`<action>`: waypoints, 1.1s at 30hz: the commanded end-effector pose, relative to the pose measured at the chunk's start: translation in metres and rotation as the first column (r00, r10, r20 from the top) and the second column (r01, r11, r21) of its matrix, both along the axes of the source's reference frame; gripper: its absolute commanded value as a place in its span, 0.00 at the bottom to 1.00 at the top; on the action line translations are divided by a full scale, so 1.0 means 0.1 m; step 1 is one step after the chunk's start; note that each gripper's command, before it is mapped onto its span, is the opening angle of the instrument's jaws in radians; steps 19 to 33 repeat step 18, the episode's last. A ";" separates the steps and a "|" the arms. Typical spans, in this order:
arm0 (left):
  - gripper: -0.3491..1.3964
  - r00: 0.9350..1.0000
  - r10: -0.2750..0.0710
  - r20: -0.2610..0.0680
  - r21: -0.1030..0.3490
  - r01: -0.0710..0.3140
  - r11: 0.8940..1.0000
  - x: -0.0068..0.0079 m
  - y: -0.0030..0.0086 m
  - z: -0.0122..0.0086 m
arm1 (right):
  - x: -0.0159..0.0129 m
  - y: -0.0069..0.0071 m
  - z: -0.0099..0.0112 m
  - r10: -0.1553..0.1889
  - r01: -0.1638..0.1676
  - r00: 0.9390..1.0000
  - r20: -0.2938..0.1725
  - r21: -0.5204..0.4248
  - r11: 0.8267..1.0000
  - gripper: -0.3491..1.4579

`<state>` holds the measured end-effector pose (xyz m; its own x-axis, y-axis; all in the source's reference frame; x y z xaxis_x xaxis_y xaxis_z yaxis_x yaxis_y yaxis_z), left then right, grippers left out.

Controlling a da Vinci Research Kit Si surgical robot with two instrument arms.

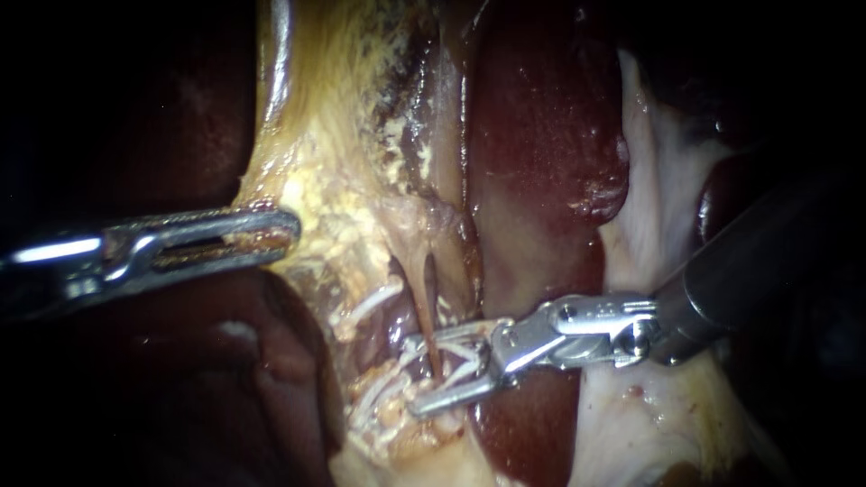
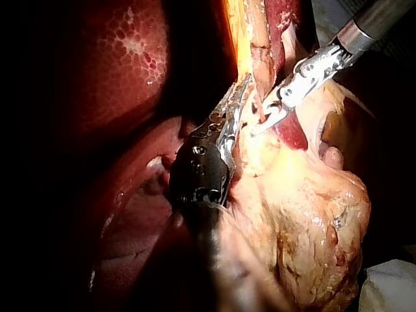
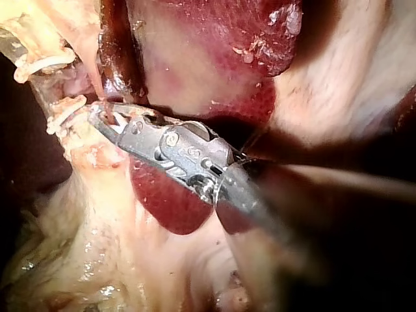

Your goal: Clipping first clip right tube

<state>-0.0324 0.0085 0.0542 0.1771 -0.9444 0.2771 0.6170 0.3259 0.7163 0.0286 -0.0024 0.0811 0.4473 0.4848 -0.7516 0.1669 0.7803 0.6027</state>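
1. The left instrument point(image 1: 271, 236) comes in level. Its pincer is clenched on the edge of the yellow tissue point(image 1: 334, 180), well apart from the tube.
2. The thin brown tube point(image 1: 430, 302) runs up and down in the endoscope view, out of the yellow tissue and down among white strands point(image 1: 379, 397).
3. The right instrument point(image 1: 419, 372) lies crosswise to the tube. Its pincer is released, with one jaw on either side of the tube (a clear gap shows between the jaws). This arm is the nearer one, and I judge a squeeze here would meet the tube square on.
4. The left wrist view shows the tube entering the open jaws from the side. The right wrist view shows the whole pincer and its wrist, with the jaw tips among pale strands, and I cannot pick the tube out there.
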 end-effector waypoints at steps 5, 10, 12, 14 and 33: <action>0.00 1.000 0.000 0.001 0.000 0.000 1.000 0.000 0.000 0.000 | -0.002 0.002 -0.002 -0.006 0.006 1.000 0.012 -0.002 1.000 0.00; 0.00 1.000 0.000 0.001 0.000 0.000 1.000 0.000 0.000 0.000 | -0.002 -0.001 -0.001 -0.013 0.013 1.000 0.021 -0.006 1.000 0.00; 0.00 1.000 0.000 0.001 0.000 0.000 1.000 0.000 0.000 0.001 | -0.002 -0.001 0.000 -0.013 0.013 1.000 0.021 -0.006 1.000 0.00; 0.00 1.000 0.000 0.001 0.000 0.000 1.000 0.000 0.000 0.001 | -0.002 -0.001 0.000 -0.013 0.013 1.000 0.021 -0.006 1.000 0.00; 0.00 1.000 0.000 0.001 0.000 0.000 1.000 0.001 0.001 0.001 | -0.002 0.000 0.001 -0.012 0.012 1.000 0.022 -0.006 1.000 0.00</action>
